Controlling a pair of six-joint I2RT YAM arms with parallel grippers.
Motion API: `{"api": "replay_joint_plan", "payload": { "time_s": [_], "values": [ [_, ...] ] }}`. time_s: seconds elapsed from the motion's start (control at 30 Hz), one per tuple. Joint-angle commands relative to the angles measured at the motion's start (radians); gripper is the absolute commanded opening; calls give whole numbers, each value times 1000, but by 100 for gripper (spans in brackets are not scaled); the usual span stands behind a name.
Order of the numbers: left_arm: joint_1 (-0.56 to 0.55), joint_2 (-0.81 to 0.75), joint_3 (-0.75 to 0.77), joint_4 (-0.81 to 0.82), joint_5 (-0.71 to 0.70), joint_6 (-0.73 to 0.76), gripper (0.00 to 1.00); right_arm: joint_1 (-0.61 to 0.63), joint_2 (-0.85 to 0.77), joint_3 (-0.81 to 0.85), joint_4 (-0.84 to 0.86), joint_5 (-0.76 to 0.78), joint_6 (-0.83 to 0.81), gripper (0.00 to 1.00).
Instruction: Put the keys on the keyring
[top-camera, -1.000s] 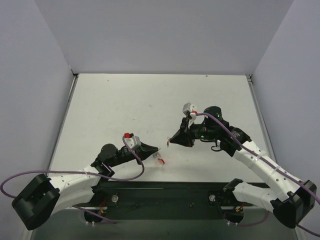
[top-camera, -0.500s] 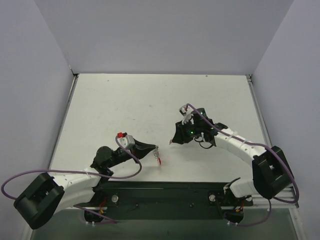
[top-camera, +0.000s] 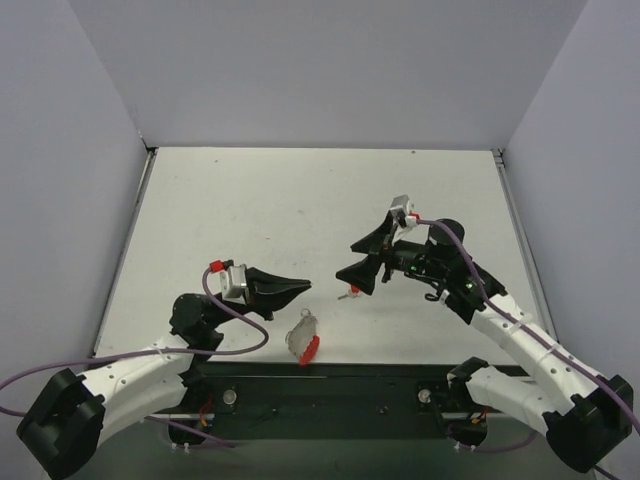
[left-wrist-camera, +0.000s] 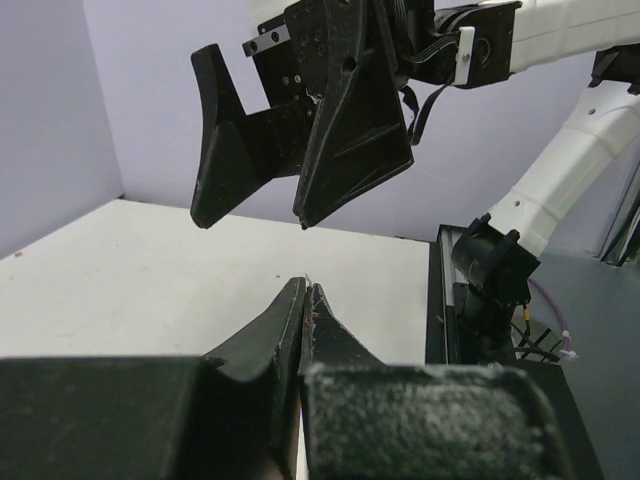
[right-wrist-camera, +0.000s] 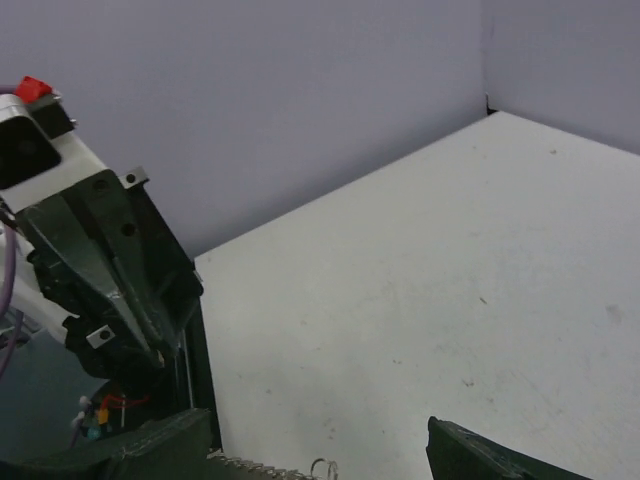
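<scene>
The right tool (top-camera: 358, 260) hangs over the middle of the tabletop (top-camera: 250, 200) with its two fingers spread wide, gripping nothing. The key (top-camera: 345, 294), tiny and red-headed, shows just below the tip of the nearer finger, on the side towards the arm bases. Whether it touches that finger cannot be told from above.

The left tool (top-camera: 300, 287) is pressed together, its fingers meeting along one thin seam in its own wrist view. It points at the right tool, and the two stand near each other, tips apart.

The keyring (top-camera: 303, 338) lies flat on the tabletop, close to the near edge. Its silvery chain loop is towards the tools and its red band towards the bases. It is below the left tool's tip in the overhead view, apart from it, and farther from the right tool and the key. A short stretch of beaded chain shows at the bottom edge of the right wrist view.
</scene>
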Motion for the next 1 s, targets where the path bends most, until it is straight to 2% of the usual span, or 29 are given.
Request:
{"api": "replay_joint_plan", "payload": {
  "time_s": [0.0, 0.13, 0.23, 0.3, 0.4, 0.43, 0.5, 0.53, 0.57, 0.67, 0.7, 0.73, 0.77, 0.8, 0.87, 0.97],
  "values": [
    [8, -19, 68, 7, 42, -16, 0, 2, 19, 32, 83, -127, 14, 87],
    [10, -57, 65, -180, -19, 47, 0, 8, 48, 30, 29, -124, -24, 87],
    [14, -137, 17, -331, -172, 57, 0, 36, 85, 40, -54, -79, -84, 88],
    [25, -221, 2, -413, -324, 38, 0, 81, 116, 52, -122, -47, -110, 88],
    [45, -331, 8, -609, -511, 3, 9, 167, 197, 96, -215, 46, -151, 88],
    [51, -356, 20, -710, -556, -24, 21, 187, 240, 101, -225, 60, -165, 87],
    [66, -401, 41, -816, -645, -54, 35, 252, 283, 119, -253, 89, -162, 86],
    [89, -404, 77, -909, -648, -66, 41, 267, 321, 124, -253, 91, -170, 83],
    [101, -398, 100, -956, -622, -69, 53, 287, 338, 135, -290, 108, -171, 83],
    [178, -298, 236, -1177, -587, -124, 66, 391, 403, 165, -325, 175, -170, 82],
    [207, -213, 268, -1221, -565, -136, 66, 413, 421, 176, -330, 192, -171, 81],
    [283, -165, 296, -1282, -515, -156, 67, 451, 459, 185, -333, 203, -170, 79],
    [328, -116, 342, -1297, -405, -172, 72, 468, 481, 195, -336, 242, -159, 79],
    [371, -23, 356, -1304, -339, -184, 85, 482, 502, 214, -336, 260, -152, 78],
    [495, 56, 368, -1286, -175, -236, 86, 505, 568, 231, -319, 287, -127, 73],
    [572, 139, 367, -1248, -107, -265, 88, 516, 638, 258, -290, 330, -78, 59]
  ]
}}
